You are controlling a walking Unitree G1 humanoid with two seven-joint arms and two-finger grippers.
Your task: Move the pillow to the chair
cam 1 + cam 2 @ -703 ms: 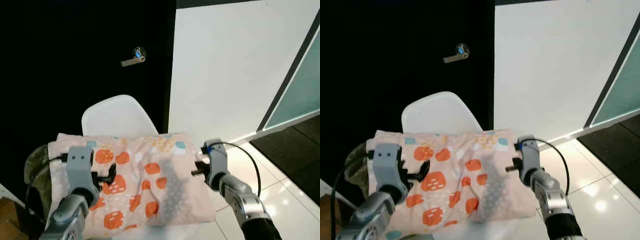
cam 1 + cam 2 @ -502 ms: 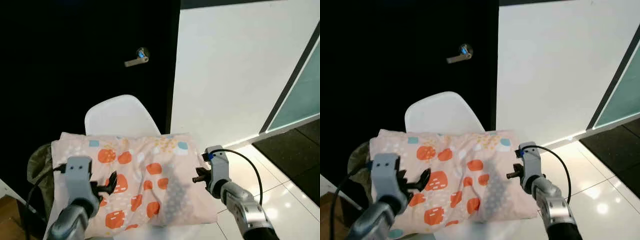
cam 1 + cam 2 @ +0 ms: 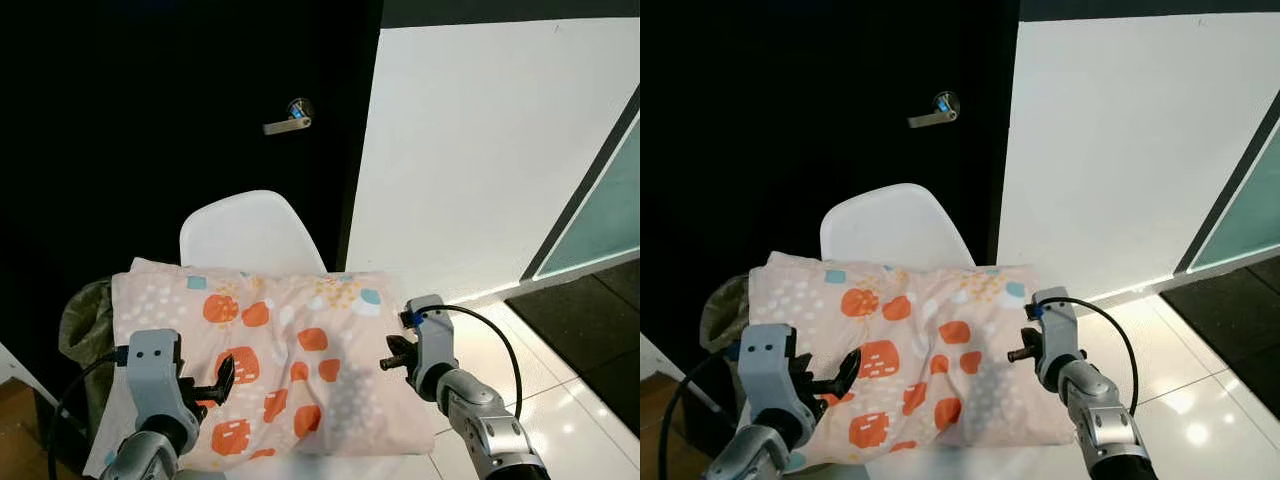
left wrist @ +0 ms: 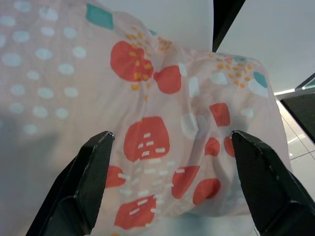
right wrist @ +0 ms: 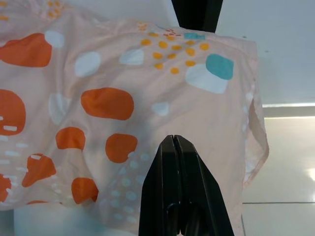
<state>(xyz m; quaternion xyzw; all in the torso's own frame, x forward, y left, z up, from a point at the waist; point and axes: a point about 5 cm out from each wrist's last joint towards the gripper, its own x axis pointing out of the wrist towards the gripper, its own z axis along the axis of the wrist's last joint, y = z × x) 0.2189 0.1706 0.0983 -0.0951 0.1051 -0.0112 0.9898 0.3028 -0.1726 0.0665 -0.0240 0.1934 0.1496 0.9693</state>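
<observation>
The pillow (image 3: pixel 275 365) lies across the seat of the white chair (image 3: pixel 250 232), lower centre of the head views, its long axis running left-right w/ the chair back rising just behind it in mid-frame. It looks fully supported by the seat, so I'd judge the placing as good as done — what's left is getting clear.

Key relation: pillow sits between the two claws. Left claw (image 3: pixel 213 380) is at lower left, over the pillow's near-left part, fingers spread wide; in the left wrist view they frame the fabric w/ nothing pinched between them. Right claw (image 3: pixel 392 353) is at the pillow's right edge, lower right of centre, fingers pressed together w/ nothing in them — the right wrist view shows them closed above the cloth. Can't tell if either tip touches the fabric. Left one is nearer the pillow's middle.

Count: 1 pillow, 1 chair, 2 claws. Also 1 dark door w/ 1 handle (image 3: pixel 287 117), upper centre, and a dull green bundle (image 3: pixel 85 318) at the pillow's left end.
</observation>
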